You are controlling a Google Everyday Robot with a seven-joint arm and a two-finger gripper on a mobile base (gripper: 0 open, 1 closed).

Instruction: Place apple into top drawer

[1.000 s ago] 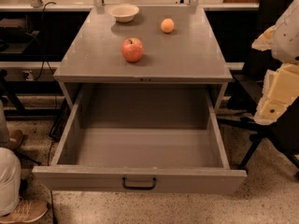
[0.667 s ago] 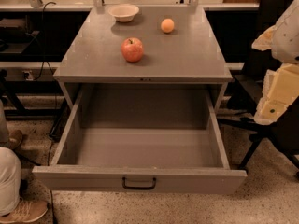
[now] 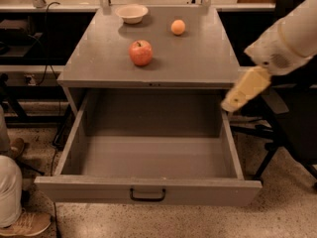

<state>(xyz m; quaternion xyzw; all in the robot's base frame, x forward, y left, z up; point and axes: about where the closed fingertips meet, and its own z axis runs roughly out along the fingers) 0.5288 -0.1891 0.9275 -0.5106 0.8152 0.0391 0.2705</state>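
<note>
The red apple (image 3: 141, 52) with a short stem sits on the grey cabinet top (image 3: 198, 58), left of centre. The top drawer (image 3: 148, 190) is pulled wide open below it; its grey inside holds nothing and a black handle (image 3: 147, 196) sits centred on its front panel. My gripper (image 3: 237, 99) hangs at the right, over the drawer's right wall, well to the right of and below the apple. It holds nothing that I can see.
A smaller orange fruit (image 3: 178, 27) and a white bowl (image 3: 132, 13) sit at the back of the cabinet top. A person's leg and shoe (image 3: 17, 207) are at the lower left. A black chair (image 3: 292, 133) stands at the right.
My arm has swung in from the right edge toward the cabinet, and the gripper now hangs over the drawer's right wall. The apple, orange fruit and bowl have not moved on the cabinet top.
</note>
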